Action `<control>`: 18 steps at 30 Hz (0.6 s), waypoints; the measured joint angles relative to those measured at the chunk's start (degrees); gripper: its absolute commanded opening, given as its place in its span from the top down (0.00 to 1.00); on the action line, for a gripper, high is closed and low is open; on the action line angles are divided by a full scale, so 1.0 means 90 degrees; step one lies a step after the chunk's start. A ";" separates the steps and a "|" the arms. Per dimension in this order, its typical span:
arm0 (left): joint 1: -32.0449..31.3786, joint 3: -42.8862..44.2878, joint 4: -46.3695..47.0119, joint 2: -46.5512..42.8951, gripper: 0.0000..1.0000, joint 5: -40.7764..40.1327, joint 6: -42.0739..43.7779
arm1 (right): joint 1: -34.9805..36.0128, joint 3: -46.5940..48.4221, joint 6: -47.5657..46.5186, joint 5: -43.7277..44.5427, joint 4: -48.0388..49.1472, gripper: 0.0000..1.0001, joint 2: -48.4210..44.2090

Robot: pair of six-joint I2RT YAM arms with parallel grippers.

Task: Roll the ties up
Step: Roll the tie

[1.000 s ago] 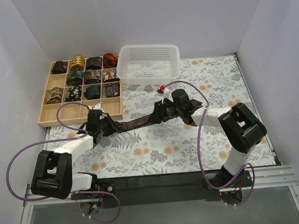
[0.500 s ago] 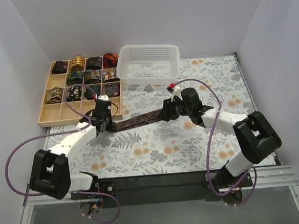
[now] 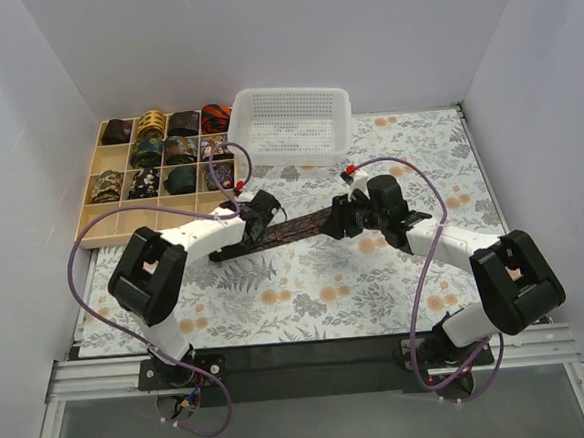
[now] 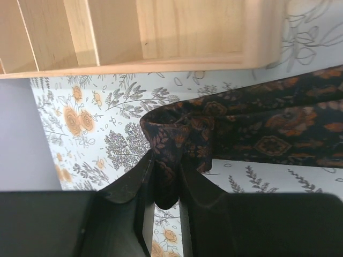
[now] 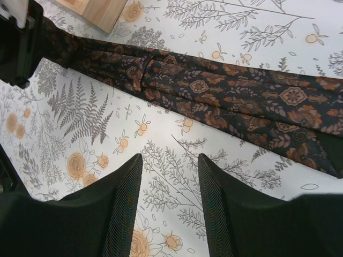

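While L end effector [image 4: 166,163] pinches tie [image 4: 278,128], R end effector [image 5: 169,160] gapes.

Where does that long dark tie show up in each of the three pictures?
Top external: the tie lies stretched across the middle of the picture.
Left wrist: the tie is centre-right, its end pinched in the left claw.
Right wrist: the tie runs diagonally across the top.
Shared landmark: the wooden tray.

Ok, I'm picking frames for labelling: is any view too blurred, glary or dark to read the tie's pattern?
No. Top external: even light, no glare, the tie small but sharp. Left wrist: its fold sharp, the near jaws dark and soft. Right wrist: pattern crisp, jaws dark.
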 measured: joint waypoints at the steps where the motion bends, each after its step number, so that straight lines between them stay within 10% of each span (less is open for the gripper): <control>1: -0.0124 0.0124 -0.0129 0.0182 0.89 -0.0124 -0.0051 | -0.0039 -0.0036 -0.0005 0.0007 -0.0005 0.55 -0.0063; 10: -0.0935 0.1404 -0.1134 0.1734 0.52 -0.0554 -0.0481 | -0.0425 -0.0321 -0.0005 0.0015 -0.0022 0.55 -0.0384; 18: -0.1236 0.1962 -0.1399 0.2127 0.43 -0.0425 -0.0508 | -0.0583 -0.0449 -0.0007 -0.0015 -0.0034 0.55 -0.0466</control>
